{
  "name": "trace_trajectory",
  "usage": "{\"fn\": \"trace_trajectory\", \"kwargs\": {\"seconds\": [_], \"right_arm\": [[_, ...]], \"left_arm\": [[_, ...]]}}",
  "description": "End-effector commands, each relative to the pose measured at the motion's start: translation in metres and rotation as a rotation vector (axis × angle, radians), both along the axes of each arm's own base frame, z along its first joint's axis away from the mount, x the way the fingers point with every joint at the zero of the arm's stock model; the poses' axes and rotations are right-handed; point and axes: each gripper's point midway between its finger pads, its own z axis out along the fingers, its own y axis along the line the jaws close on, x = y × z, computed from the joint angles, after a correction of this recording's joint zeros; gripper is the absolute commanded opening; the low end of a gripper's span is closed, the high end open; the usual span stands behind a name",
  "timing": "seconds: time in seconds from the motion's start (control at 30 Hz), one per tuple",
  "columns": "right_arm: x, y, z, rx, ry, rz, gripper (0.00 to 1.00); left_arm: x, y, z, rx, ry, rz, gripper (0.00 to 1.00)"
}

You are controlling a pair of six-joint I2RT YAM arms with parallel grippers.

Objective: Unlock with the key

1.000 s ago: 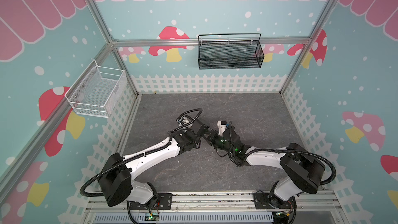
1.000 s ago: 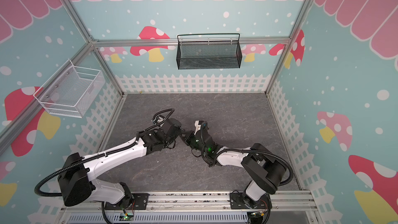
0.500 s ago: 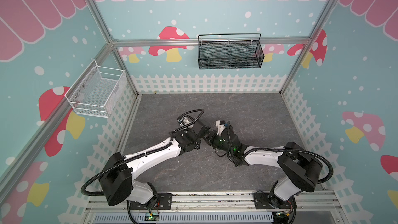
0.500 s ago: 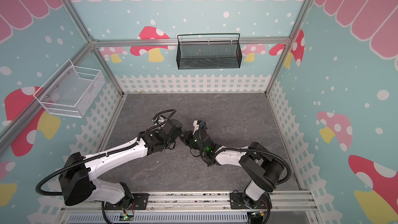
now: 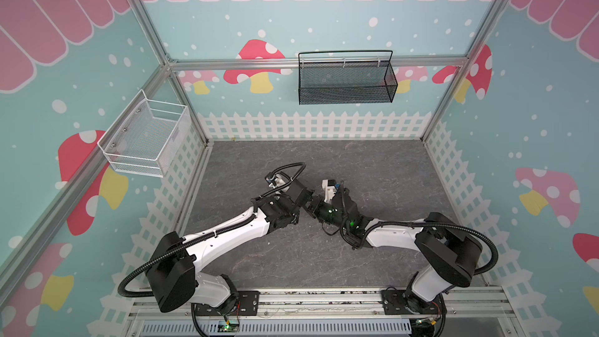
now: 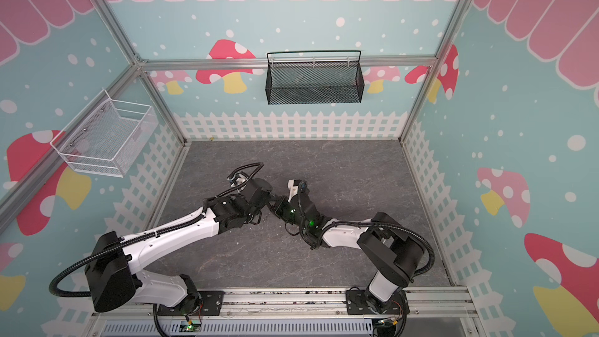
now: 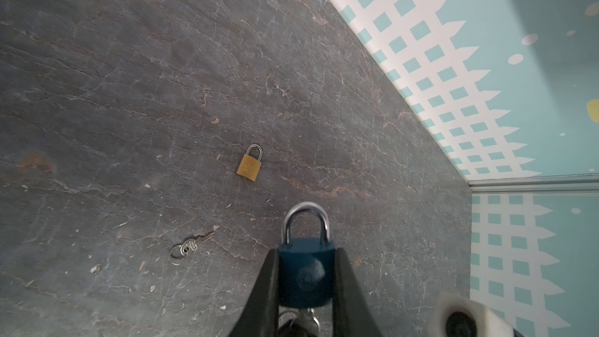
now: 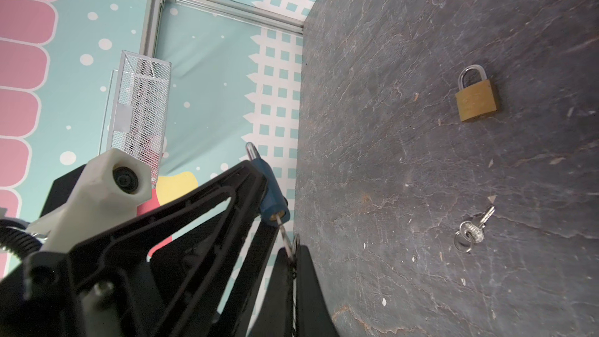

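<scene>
Right gripper (image 8: pixel 292 254) is pinching the head end of the key (image 8: pixel 282 231), jaws clenched on it, with the key ring showing at the fingertips. The key blade is running into the keyway on the underside of the blue padlock (image 8: pixel 270 196); how deep it goes is hard to tell.

Left gripper (image 7: pixel 305 256) is clamping the blue padlock's body from both sides, holding it above the bench (image 7: pixel 129 92). The shackle (image 7: pixel 304 218) is sitting with both legs in the body, so I am reading it as not yet unlocked.

Step in hand: key seated, turn pending. The next move is calling for the right gripper to let go of the key and grip again later, while the left braces the body.

Brass padlock (image 7: pixel 249 167) and spare keys (image 7: pixel 189 248) are lying apart on the bench.
</scene>
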Motion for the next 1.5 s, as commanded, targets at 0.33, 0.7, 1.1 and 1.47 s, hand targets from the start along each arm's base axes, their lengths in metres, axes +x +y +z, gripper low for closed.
{"fn": "trace_trajectory", "kwargs": {"seconds": [0.33,0.7,1.1,1.47], "right_arm": [[-0.005,0.028,0.05,0.143,-0.077,0.1,0.0],[-0.012,0.026,0.027,0.098,-0.016,0.125,0.04],[-0.018,0.014,0.014,0.046,-0.005,0.11,0.2],[-0.031,-0.009,0.019,-0.032,-0.093,0.111,0.32]], "left_arm": [[-0.015,-0.034,0.011,-0.115,0.022,-0.136,0.0],[-0.006,-0.021,0.016,-0.131,0.004,-0.091,0.0],[0.003,-0.011,0.015,-0.108,-0.005,-0.057,0.0],[0.006,-0.003,0.011,-0.089,0.003,-0.039,0.0]]}}
